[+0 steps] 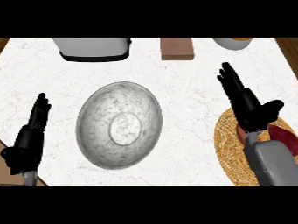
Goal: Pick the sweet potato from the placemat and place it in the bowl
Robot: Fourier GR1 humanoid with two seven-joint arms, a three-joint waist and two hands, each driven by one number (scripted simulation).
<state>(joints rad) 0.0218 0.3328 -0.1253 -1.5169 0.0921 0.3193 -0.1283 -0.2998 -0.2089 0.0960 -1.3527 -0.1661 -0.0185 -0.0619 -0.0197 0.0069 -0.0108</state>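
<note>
A round woven straw placemat (230,144) lies at the right of the white counter. On it a dark red sweet potato (288,139) shows partly, with my right forearm covering its left part. My right hand (247,104) hovers over the placemat's upper edge, fingers straight and pointing away, thumb spread to the right; it holds nothing. The grey marbled bowl (119,124) sits in the middle of the counter, with nothing inside. At the lower left my left hand (29,139) rests open, fingers up.
Along the far edge stand a white appliance on a black base (93,48), a brown wooden block (177,48) and a pale bowl with something orange (233,43). Wooden floor shows past the counter's left and right edges.
</note>
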